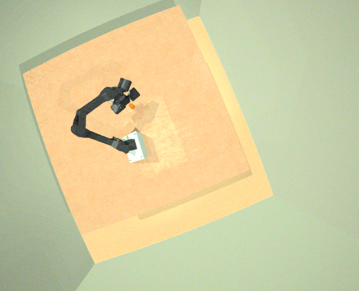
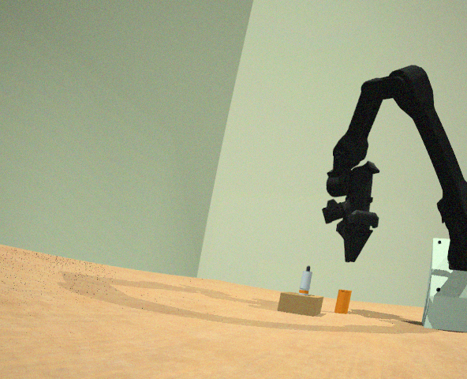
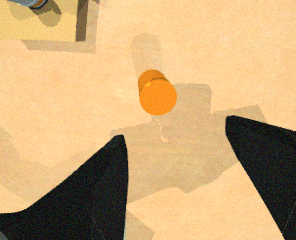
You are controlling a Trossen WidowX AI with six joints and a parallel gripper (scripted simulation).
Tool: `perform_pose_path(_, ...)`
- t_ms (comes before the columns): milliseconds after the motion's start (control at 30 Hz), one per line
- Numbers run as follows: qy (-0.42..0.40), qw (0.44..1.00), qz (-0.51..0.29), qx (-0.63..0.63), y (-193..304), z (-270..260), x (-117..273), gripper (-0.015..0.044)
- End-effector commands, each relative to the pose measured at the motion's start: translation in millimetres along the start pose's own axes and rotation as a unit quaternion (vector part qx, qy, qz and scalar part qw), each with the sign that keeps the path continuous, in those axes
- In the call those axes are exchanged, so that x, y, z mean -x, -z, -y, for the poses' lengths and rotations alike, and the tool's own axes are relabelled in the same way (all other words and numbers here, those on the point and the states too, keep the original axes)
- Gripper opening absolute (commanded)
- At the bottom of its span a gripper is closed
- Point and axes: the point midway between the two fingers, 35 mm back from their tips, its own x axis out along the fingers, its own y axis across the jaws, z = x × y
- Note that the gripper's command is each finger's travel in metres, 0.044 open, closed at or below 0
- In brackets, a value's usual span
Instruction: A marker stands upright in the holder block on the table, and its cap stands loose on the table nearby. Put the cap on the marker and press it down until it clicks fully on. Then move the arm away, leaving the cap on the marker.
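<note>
The orange cap (image 1: 131, 106) (image 2: 343, 302) (image 3: 158, 97) stands upright on the table, apart from the holder block. The white marker (image 2: 305, 280) (image 3: 19, 2) stands upright in the tan holder block (image 2: 300, 304) (image 3: 38, 27), its dark tip up and bare. The block and marker are hidden under the arm in the top view. My gripper (image 2: 349, 260) (image 3: 176, 134) is open and empty, pointing down. It hangs above the table, higher than the cap. In the wrist view the cap shows ahead of the gap between the fingertips, not between them.
The arm's white base block (image 1: 139, 153) (image 2: 450, 312) stands on the table (image 1: 173, 188) (image 2: 143, 347), to the right of the cap in the exterior view. The holder block is to the left of the cap there, a short gap away.
</note>
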Motion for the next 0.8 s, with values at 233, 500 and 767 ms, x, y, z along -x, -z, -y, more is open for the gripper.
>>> perform_pose_path(233,-0.011,1.0,-0.004,-0.002,0.2,-3.0,-42.8,0.0254)
perform_pose_path(500,-0.011,1.0,-0.004,-0.002,-0.1,-2.5,-51.7,0.0254)
perform_pose_path(767,-0.011,1.0,-0.004,-0.002,-0.5,-2.1,-64.8,0.0254)
